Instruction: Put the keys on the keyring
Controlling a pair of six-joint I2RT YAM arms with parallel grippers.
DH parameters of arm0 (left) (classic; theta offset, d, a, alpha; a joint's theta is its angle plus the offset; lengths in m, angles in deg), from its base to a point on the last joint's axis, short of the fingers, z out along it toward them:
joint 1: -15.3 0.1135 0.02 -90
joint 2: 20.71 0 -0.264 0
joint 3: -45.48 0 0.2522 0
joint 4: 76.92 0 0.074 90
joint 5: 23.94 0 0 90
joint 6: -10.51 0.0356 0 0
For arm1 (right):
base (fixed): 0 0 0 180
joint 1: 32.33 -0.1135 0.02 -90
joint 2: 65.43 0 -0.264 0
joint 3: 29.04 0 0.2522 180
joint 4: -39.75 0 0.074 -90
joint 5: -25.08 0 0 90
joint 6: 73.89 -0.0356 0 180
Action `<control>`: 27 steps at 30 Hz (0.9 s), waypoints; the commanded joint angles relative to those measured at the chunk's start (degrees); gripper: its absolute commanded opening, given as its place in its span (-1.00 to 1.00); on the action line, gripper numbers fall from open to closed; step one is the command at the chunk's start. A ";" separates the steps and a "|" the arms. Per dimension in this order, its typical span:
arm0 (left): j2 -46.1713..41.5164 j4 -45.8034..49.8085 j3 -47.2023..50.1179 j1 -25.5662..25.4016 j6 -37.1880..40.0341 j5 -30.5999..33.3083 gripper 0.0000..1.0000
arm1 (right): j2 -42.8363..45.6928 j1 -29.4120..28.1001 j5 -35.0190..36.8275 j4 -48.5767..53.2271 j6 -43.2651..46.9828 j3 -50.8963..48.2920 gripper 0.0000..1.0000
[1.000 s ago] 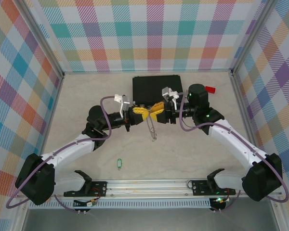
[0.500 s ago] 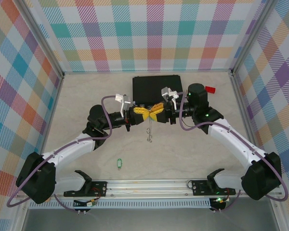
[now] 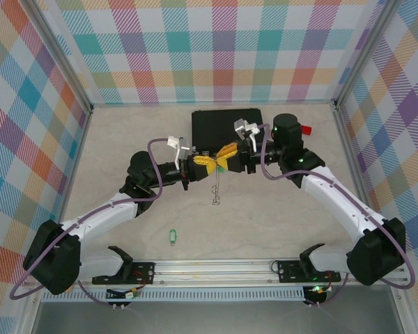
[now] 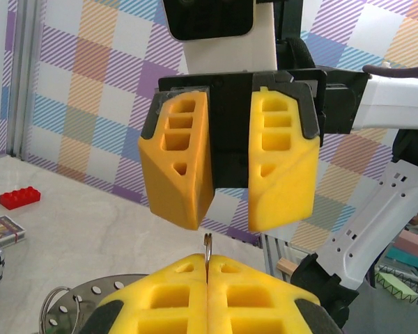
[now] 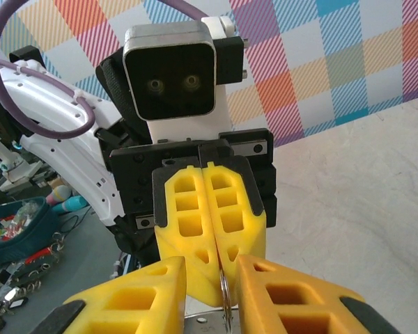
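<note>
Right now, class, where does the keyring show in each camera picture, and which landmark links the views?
Top view: the keyring hangs edge-on at centre, just below the left gripper.
Left wrist: a thin metal sliver at bottom centre.
Right wrist: a thin arc at bottom centre.
Shared landmark: the yellow left gripper, shut on the keyring.

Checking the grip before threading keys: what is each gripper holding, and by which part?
Left gripper pinches the keyring by its rim, shut. Right gripper is open astride that rim, holding nothing.
</note>
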 commanded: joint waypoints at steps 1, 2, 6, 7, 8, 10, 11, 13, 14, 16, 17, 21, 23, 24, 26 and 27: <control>-1.01 -1.49 -2.15 0.44 0.76 -0.80 -1.00 | -0.42 0.24 -2.46 2.12 0.10 0.37 -0.50; -1.07 -1.49 -2.15 0.44 0.74 -0.80 -1.00 | -0.30 0.24 -2.29 2.04 0.63 0.09 -0.50; -1.27 -1.42 -2.49 0.43 0.63 -0.57 -1.00 | 0.02 0.26 -1.33 2.02 1.69 -0.65 -0.48; -1.36 -1.48 -2.51 0.45 0.48 -0.61 -1.00 | -0.05 0.24 -1.12 2.22 1.71 -0.71 -0.48; -1.32 -1.66 -2.55 0.45 0.36 -0.63 -1.00 | -0.13 0.25 -1.01 2.17 1.92 -0.76 -0.48; -1.31 -1.93 -2.78 0.46 0.06 -0.80 -1.00 | -0.46 0.25 -1.39 2.33 2.02 -0.76 -0.50; -1.18 -1.93 -2.82 0.44 0.05 -0.78 -1.00 | -0.61 0.28 -1.63 2.49 2.04 -0.67 -0.52; -1.05 -1.75 -3.02 0.51 0.01 -0.95 -1.00 | -0.84 0.23 -1.62 2.55 2.05 -0.58 -0.52; -0.96 -1.75 -3.12 0.45 -0.06 -1.11 -1.00 | -0.84 0.20 -1.69 2.33 2.08 -0.58 -0.53; -0.74 -1.74 -3.14 0.46 -0.26 -1.16 -1.00 | -0.84 0.07 -1.71 2.16 1.93 -0.62 -0.57; -0.65 -1.75 -3.13 0.45 -0.30 -1.09 -1.00 | -0.84 0.15 -1.86 2.06 1.93 -0.58 -0.58; -0.38 -2.34 -3.12 0.43 -0.66 -0.99 -1.00 | -0.84 0.15 -1.85 2.19 2.18 -0.80 -0.65; -0.20 -2.45 -3.12 0.44 -0.72 -1.02 -1.00 | -1.06 0.15 -1.80 2.21 2.11 -0.84 -0.69; -0.20 -2.45 -3.11 0.43 -0.74 -1.03 -1.00 | -1.01 0.14 -1.92 2.22 2.19 -0.84 -0.72; -0.13 -2.41 -3.14 0.47 -0.76 -0.97 -1.00 | -1.10 0.16 -1.79 2.17 2.18 -0.92 -0.73; -0.24 -2.44 -3.13 0.47 -0.73 -0.91 -1.00 | -1.24 0.16 -1.63 2.22 2.32 -0.93 -0.72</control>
